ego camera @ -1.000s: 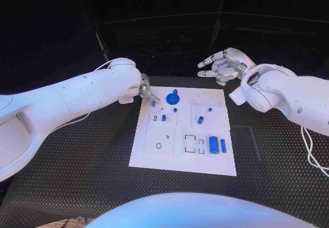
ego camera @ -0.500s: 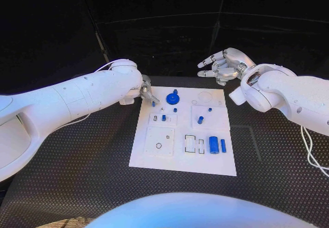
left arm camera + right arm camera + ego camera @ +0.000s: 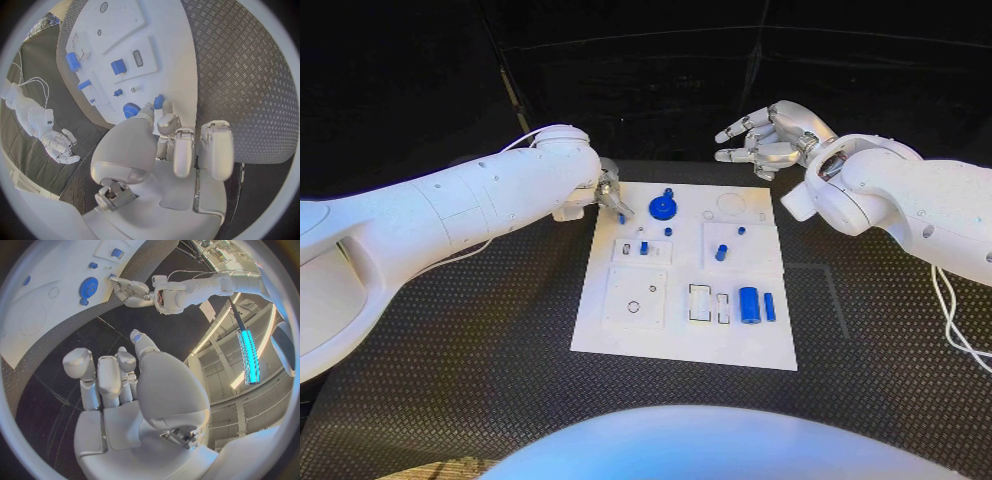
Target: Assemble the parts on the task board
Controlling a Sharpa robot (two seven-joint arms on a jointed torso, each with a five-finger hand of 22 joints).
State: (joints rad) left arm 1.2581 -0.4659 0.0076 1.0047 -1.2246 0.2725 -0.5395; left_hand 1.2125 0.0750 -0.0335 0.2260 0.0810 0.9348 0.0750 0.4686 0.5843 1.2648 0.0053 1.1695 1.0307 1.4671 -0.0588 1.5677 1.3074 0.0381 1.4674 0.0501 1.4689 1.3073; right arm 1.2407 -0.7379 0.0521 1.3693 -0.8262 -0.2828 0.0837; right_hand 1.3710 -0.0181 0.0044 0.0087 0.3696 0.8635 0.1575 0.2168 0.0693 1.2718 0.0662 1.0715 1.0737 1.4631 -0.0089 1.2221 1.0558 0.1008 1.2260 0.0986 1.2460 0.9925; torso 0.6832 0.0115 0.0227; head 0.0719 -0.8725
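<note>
The white task board [image 3: 678,335] lies in the middle of the table. My left hand [image 3: 604,193] hovers at its far left corner. Thumb and a finger pinch a small blue part [image 3: 159,102] just over the board's edge, also visible as that blue part [image 3: 620,215] in the head view. A blue gear [image 3: 664,208] stands beside it, with a small peg [image 3: 669,191] behind. A blue cylinder [image 3: 749,303] and a thin blue pin [image 3: 769,306] lie near the front right. My right hand [image 3: 770,133] is raised beyond the far right corner, fingers apart, holding nothing.
Several more small blue pieces [image 3: 721,253] sit in the board's middle blocks. A block with a round hole [image 3: 635,297] is at the front left. Black ribbed table [image 3: 473,360] surrounds the board. A white cable [image 3: 952,310] trails along the right side.
</note>
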